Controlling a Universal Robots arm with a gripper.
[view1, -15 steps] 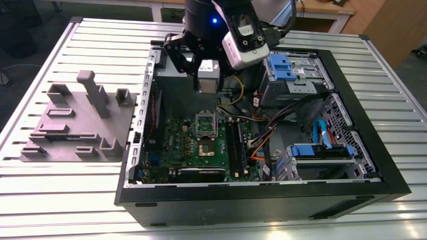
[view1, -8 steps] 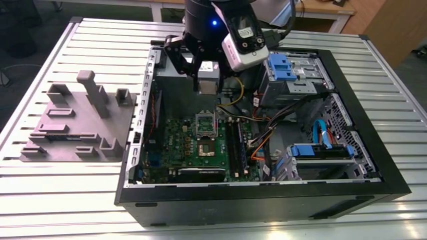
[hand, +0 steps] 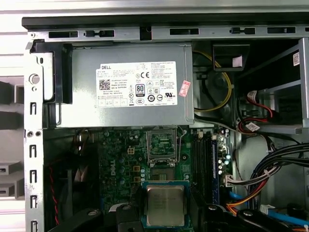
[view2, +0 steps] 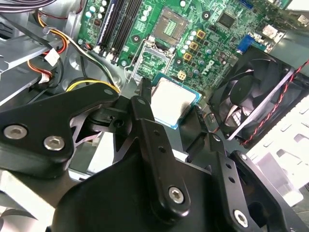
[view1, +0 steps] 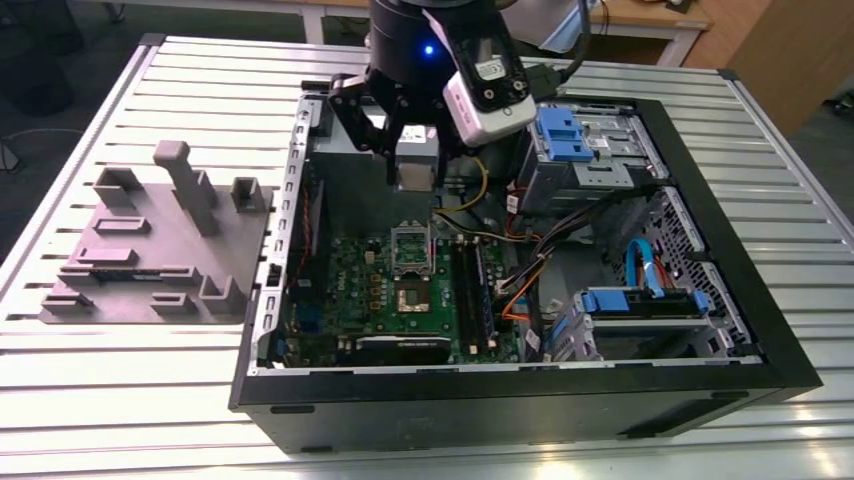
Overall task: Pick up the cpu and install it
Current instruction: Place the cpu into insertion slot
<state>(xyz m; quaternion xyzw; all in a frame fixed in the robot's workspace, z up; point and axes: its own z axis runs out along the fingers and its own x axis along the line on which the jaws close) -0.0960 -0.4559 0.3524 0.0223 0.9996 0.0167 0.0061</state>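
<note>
Slatted metal tabletop [view1: 134, 390] is carrying an open computer case [view1: 534, 410]. End effector [view1: 416, 165] is clamping the cpu [hand: 165, 205] by its edges, hanging above the motherboard [view1: 354, 290] toward the tabletop's far edge. Tilt or offset during seating would risk bent socket [view1: 414, 295] pins.

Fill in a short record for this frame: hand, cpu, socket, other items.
hand: hand shut on the cpu
cpu: held over the motherboard, not in the socket
socket: empty, bracket raised
other: grey fixture on the table, at the exterior view's left of the case
</note>
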